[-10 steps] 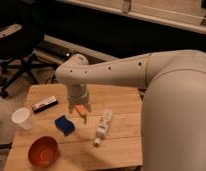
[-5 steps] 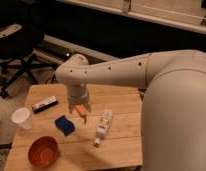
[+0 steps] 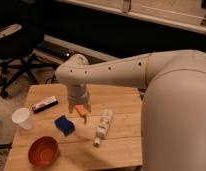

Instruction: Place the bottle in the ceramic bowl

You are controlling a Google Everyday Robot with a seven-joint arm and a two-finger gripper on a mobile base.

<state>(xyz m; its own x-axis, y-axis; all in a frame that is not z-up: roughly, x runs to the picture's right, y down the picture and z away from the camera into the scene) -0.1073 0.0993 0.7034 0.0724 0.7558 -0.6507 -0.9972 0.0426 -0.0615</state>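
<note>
Your arm [image 3: 121,72] reached in from 3 o'clock, its wrist bent straight down, with the gripper [image 3: 82,112] hanging well above the table [image 3: 123,145]. You could not tell how wide the gripper stood. The bottle [image 3: 103,125] lay on its side at the gripper's 4 o'clock, its label unreadable. The ceramic bowl [image 3: 43,151] sat at the bottle's 8 o'clock. The arm's bulk hid the table's right side.

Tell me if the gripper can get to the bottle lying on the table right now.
Probably yes. The gripper hangs above and to one side of the bottle, which lies flat on the table with nothing between them; the blue sponge sits on the gripper's other side.
</note>
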